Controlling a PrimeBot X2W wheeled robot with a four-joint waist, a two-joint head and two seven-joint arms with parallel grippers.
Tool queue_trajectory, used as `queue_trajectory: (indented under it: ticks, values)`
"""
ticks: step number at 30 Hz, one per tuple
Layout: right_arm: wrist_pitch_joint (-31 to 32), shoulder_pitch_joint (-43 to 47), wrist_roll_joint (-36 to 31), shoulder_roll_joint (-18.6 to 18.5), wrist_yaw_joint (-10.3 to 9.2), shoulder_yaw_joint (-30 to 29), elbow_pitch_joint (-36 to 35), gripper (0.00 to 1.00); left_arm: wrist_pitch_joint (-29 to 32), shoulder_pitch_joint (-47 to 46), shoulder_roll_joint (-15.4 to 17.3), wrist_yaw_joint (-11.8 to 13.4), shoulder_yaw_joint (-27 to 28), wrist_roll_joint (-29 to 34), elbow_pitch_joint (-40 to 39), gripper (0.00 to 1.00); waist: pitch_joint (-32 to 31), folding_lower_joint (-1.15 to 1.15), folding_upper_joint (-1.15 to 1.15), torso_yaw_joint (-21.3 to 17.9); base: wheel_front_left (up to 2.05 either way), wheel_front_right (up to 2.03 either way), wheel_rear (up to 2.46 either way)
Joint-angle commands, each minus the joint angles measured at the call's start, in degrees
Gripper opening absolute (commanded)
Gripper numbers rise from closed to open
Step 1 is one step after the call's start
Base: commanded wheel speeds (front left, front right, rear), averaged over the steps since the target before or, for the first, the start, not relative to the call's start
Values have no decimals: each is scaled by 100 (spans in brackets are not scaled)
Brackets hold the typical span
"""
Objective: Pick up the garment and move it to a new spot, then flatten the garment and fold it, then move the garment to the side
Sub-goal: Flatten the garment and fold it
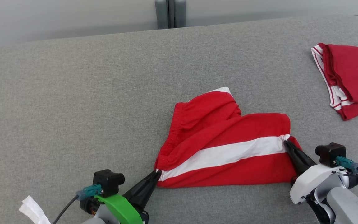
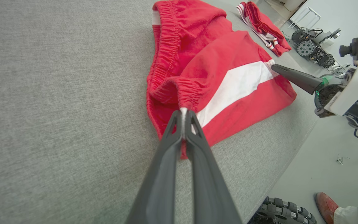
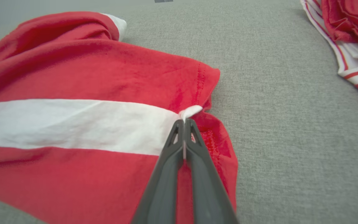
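Red shorts [image 1: 225,124] pinched at both ends of white stripe [image 1: 228,154], on grey cushion [image 1: 73,93], near front edge.
Left gripper [image 1: 158,173] was clamped on waistband [image 1: 174,130], right gripper [image 1: 286,142] on hem [image 1: 288,126]; cloth lay rumpled, so flattening looked barely begun; fold and move aside not done.

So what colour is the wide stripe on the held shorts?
White. The stripe runs across the red shorts, clearest in the right wrist view.
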Motion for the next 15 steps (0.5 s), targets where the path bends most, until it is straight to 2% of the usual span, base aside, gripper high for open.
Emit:
queue_trajectory:
  ticks: [1, 9, 12, 15]
  values:
    - [-15, -110, 25, -20, -7, 6, 26, 0, -32, -73, 1, -5, 27, 16, 12, 0, 4, 0, 0, -8, 0, 0, 0]
    - [-15, -167, -129, -162, -7, -204, -134, 0, -115, -165, -14, -17, 193, 169, -61, 0, 22, 0, 0, -16, 0, 0, 0]
    - [-15, -150, -197, -236, -7, -504, -389, 0, -158, -211, -23, -2, 426, 351, -164, 0, 38, 0, 0, -33, 0, 0, 0]
    - [-15, -241, -256, -319, -7, -906, -765, 0, -179, -381, -25, -115, 731, 434, -355, 0, 108, 0, 0, -45, 0, 0, 0]
